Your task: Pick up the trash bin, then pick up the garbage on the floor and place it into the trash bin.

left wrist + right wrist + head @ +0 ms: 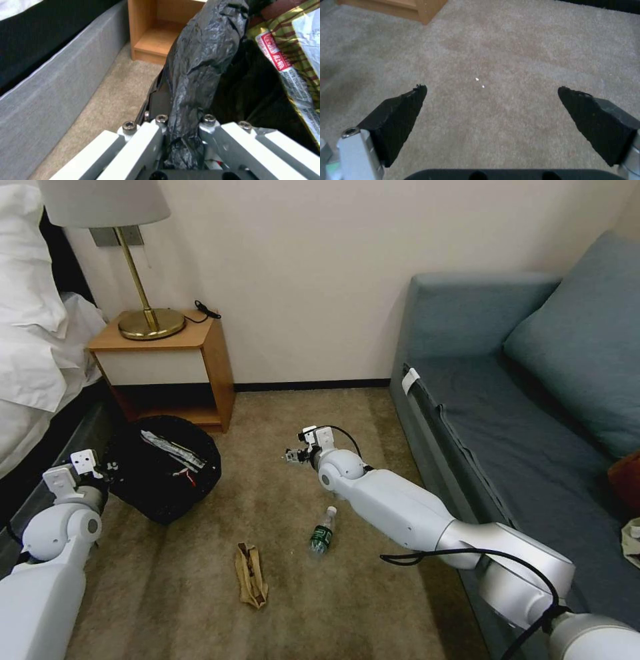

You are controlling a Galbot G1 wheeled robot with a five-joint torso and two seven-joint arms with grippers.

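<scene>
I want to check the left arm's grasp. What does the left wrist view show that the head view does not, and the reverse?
Left wrist view: the left gripper shut on the black bag at the rim of the trash bin, and print on a wrapper inside.
Head view: a bottle and paper bag on the carpet, and the right gripper above bare carpet.
Both: the bin, the wooden nightstand.

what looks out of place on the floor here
Two litter pieces lie loose on the carpet: a small bottle on its side and a crumpled paper bag. The bin, held at its rim by the left gripper, already holds wrappers.
</scene>
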